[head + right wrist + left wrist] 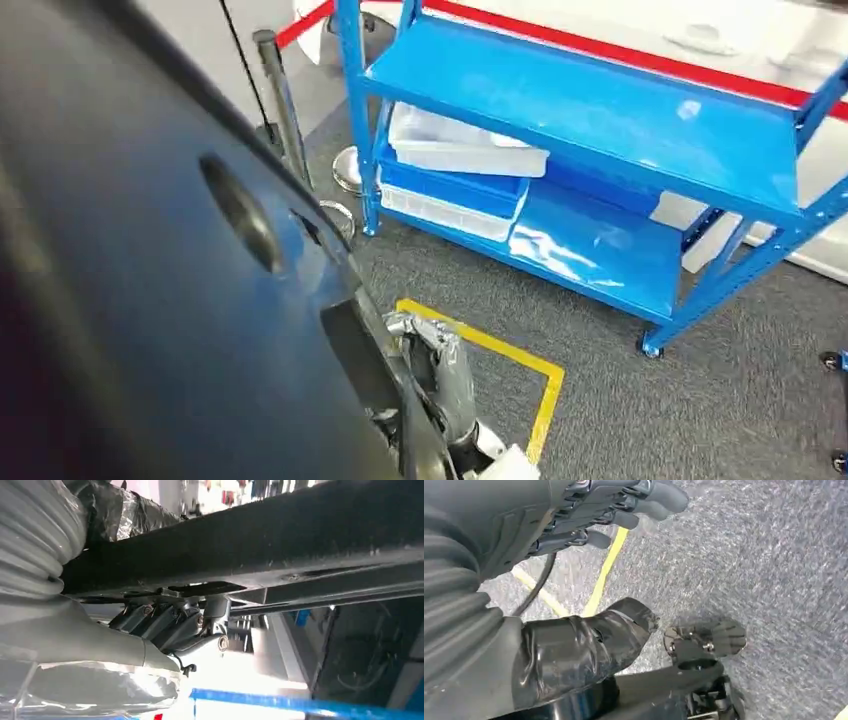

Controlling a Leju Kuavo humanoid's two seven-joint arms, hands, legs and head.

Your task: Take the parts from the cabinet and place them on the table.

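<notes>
The right robot hand (170, 625) holds a big black part (150, 280) from underneath. The left robot hand (619, 505) hangs empty, fingers loose, over the floor (749, 570). The part is close beside the blue rack (600, 120), not put down yet.

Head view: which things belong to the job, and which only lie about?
Job: large dark glossy panel, held by right robot hand; blue metal shelf rack, probably.
Lying about: white plastic trays; yellow floor tape; dark barrier post.
</notes>
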